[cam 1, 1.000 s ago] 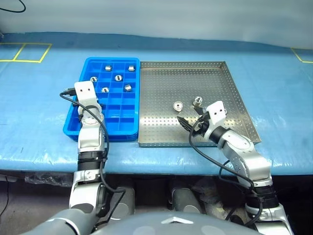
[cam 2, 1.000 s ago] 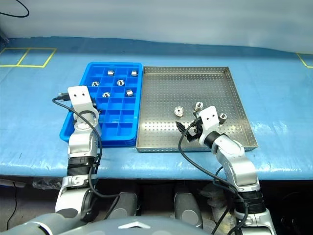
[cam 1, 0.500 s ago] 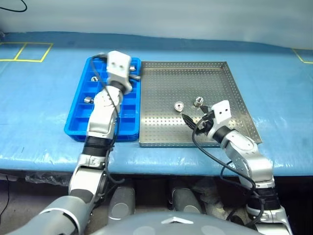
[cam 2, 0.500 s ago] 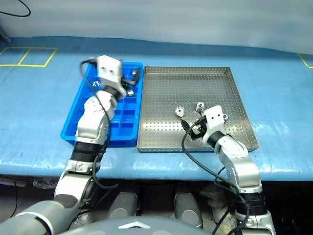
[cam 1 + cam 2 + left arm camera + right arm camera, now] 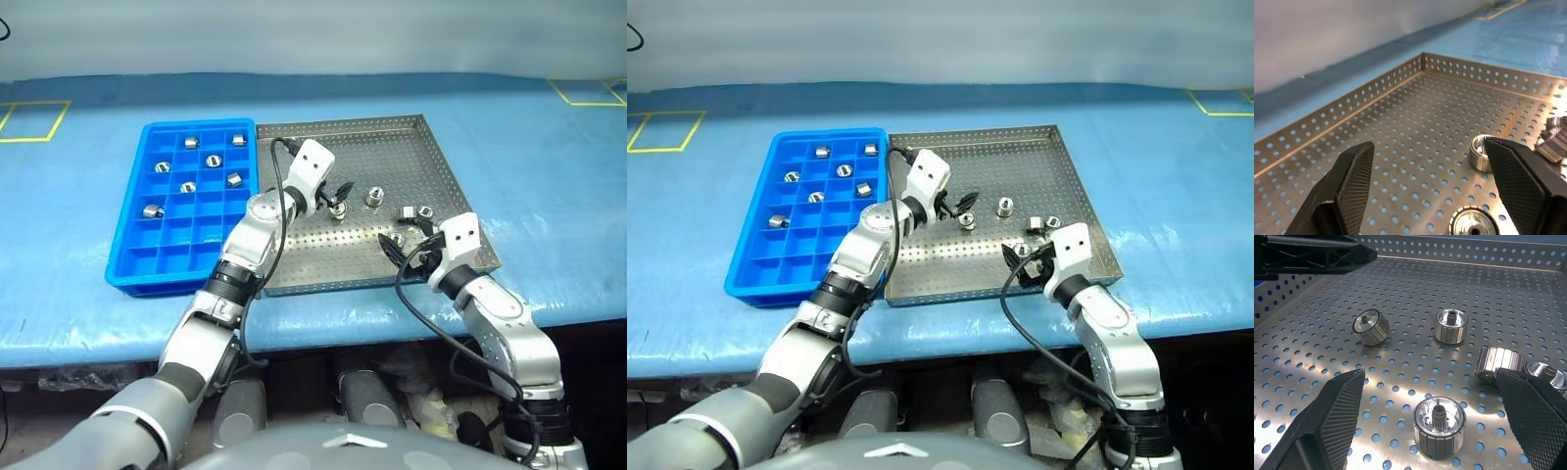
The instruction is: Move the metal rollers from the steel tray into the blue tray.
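Note:
The steel tray (image 5: 323, 264) holds several metal rollers, among them one (image 5: 338, 211) near its middle and one (image 5: 373, 199) just beyond. My left gripper (image 5: 338, 193) hangs open over the tray's middle; its wrist view shows both fingers (image 5: 1354, 181) apart, a flanged roller (image 5: 1474, 225) low between them and another roller (image 5: 1481, 152) near one finger. My right gripper (image 5: 402, 250) is open near the tray's front right, and a roller (image 5: 1440, 425) stands upright between its fingers (image 5: 1332, 421). The blue tray (image 5: 132, 269) on the left holds several rollers, such as one (image 5: 152, 211).
Both trays sit side by side on a blue-covered table (image 5: 549, 176). The steel tray's raised perforated rim (image 5: 1352, 117) runs behind the left gripper. Yellow tape marks (image 5: 29, 122) lie at the table's far corners.
My left arm has swung from over the blue tray across to the steel tray's middle, and its gripper has opened wider. The right gripper has barely moved. The camera view has shifted.

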Controlling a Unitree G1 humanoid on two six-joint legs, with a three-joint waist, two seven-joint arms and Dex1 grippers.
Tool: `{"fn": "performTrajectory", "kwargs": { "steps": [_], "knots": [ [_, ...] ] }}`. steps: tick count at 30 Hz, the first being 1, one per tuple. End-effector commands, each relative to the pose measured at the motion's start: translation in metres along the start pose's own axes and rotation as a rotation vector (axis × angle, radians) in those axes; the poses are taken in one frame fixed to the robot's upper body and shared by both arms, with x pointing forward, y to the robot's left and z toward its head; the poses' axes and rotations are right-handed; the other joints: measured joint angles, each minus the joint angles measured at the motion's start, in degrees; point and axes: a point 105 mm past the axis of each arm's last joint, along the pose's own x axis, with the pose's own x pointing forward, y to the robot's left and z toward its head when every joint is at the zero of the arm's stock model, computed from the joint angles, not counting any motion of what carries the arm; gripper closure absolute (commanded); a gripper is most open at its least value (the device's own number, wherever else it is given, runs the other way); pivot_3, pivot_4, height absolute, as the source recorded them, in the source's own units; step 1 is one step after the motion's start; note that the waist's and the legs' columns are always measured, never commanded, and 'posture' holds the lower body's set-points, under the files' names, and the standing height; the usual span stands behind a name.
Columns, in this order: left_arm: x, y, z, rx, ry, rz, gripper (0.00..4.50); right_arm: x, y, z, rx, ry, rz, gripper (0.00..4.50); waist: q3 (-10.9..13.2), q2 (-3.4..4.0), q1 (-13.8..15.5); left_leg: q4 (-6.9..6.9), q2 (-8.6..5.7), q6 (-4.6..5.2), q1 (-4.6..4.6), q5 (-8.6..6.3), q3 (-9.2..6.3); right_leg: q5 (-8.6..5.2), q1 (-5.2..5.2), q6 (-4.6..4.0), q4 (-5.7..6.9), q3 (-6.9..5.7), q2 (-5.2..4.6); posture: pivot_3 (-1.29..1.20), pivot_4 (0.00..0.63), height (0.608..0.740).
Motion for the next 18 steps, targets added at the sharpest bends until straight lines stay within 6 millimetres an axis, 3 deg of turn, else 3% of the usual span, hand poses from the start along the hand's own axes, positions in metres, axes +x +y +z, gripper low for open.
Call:
{"fn": "performTrajectory", "kwargs": {
  "steps": [1,10,18],
  "knots": [
    [0.002,-0.004,-0.001,-0.021,0.012,-0.023,0.59,-0.003,0.000,0.013,-0.012,-0.053,-0.009,0.00,0.0,0.00,0.0,0.00,0.00,0.00,0.00,0.00,0.00,0.00,0.00,0.00,0.00,0.00,0.00,-0.06,0.150,0.740],
    [0.005,-0.014,-0.042,-0.084,0.142,-0.046,0.59,-0.003,0.001,0.011,-0.001,-0.049,-0.006,0.00,0.0,0.00,0.0,0.00,0.00,0.00,0.02,0.00,0.01,0.00,0.00,0.00,0.00,0.02,0.00,-0.06,0.150,0.740],
    [0.015,-0.025,-0.054,-0.082,0.174,-0.071,0.59,-0.001,0.004,0.012,0.008,-0.053,-0.001,0.00,0.0,0.00,-0.1,0.00,-0.02,0.00,0.01,0.00,0.02,-0.01,0.00,-0.01,0.00,0.03,0.00,-0.07,0.150,0.740]
  ]
}}
